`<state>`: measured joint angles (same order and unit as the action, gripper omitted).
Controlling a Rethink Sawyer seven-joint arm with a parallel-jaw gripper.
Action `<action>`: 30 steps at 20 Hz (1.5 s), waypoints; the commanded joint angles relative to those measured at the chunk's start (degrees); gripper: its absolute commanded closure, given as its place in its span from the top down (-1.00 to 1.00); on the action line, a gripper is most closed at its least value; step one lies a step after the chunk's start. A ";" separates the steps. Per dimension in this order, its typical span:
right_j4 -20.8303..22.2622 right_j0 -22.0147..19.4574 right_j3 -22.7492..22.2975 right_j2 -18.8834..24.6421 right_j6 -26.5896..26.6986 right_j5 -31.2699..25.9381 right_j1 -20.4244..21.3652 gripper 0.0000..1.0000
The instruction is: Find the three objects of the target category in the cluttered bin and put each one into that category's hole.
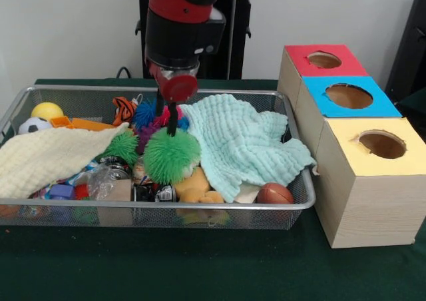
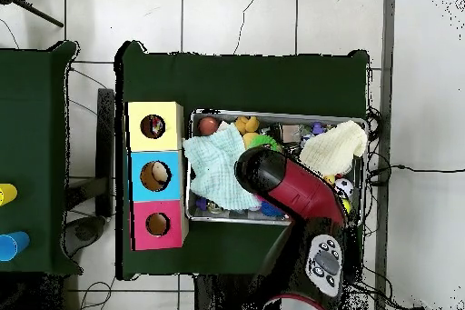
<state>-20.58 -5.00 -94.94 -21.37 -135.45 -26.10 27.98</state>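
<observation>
The wire mesh bin [image 1: 160, 205] is full of clutter; it also shows in the overhead view [image 2: 272, 113]. My gripper [image 1: 166, 124] hangs down into the bin's middle, its tip at the top of a spiky green pom ball [image 1: 171, 156]. In the overhead view the red arm [image 2: 281, 184] covers it. No patchwork ball shows in the bin. The yellow-topped box's hole [image 1: 382, 144] is right of the bin; from above [image 2: 153, 126] something multi-coloured shows inside it.
A mint cloth [image 1: 243, 144] and a cream cloth [image 1: 46, 156] cover much of the bin. A brown football [image 1: 274, 194], a yellow ball [image 1: 46, 110], a small soccer ball [image 1: 33, 124] and a smaller green pom [image 1: 121, 146] lie there. Blue-topped [image 1: 349, 96] and red-topped [image 1: 324, 60] boxes stand behind the yellow one.
</observation>
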 commanded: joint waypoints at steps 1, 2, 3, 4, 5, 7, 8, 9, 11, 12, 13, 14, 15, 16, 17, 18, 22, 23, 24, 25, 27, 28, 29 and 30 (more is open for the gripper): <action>-1.38 1.95 -4.27 4.70 -8.40 -11.85 6.71 1.00; -1.43 2.71 -4.09 4.19 -9.28 -13.34 7.43 1.00; -1.52 2.86 -3.86 4.12 -9.56 -13.94 7.55 1.00; -1.72 3.08 -3.84 4.14 -9.92 -14.79 8.14 1.00; -1.85 2.92 -3.68 4.27 -9.83 -15.09 8.29 1.00; -2.09 2.39 -3.58 4.86 -9.27 -15.83 8.52 1.00; -2.44 1.85 -3.97 5.53 -8.66 -15.65 8.70 1.00; -2.53 1.40 -3.70 5.90 -8.22 -15.33 8.28 1.00; -3.23 0.32 -4.36 7.31 -7.21 -13.84 7.52 1.00; -3.17 0.00 -4.82 7.66 -6.68 -12.59 6.94 1.00; -3.16 0.13 -4.74 7.76 -6.75 -12.11 6.55 1.00; -2.86 0.25 -5.10 7.69 -6.69 -10.71 5.97 1.00; -2.73 0.28 -5.24 7.68 -6.62 -10.27 5.78 1.00; -2.70 0.33 -5.69 7.78 -6.69 -9.07 5.36 1.00; -2.54 0.48 -5.65 7.66 -6.83 -8.59 5.12 1.00; -2.70 0.34 -6.18 8.12 -6.88 -7.05 4.64 1.00; -3.42 0.09 -6.63 9.66 -7.54 -3.64 2.41 1.00; -3.46 0.04 -6.64 9.88 -7.75 -2.97 1.86 1.00; -3.67 0.44 -6.52 9.90 -8.56 -2.55 1.20 1.00; -3.66 0.57 -6.37 9.78 -8.90 -2.44 0.75 1.00; -4.14 1.28 -6.34 9.74 -10.21 -1.71 -0.12 1.00; -4.38 1.92 -6.20 9.52 -11.14 -1.54 -0.56 1.00; -4.60 2.15 -6.29 9.50 -11.51 -1.35 -0.75 1.00; -4.97 2.74 -6.32 9.30 -12.39 -1.08 -1.07 1.00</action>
<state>-22.45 -3.06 -97.09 -18.14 -135.45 -29.79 31.15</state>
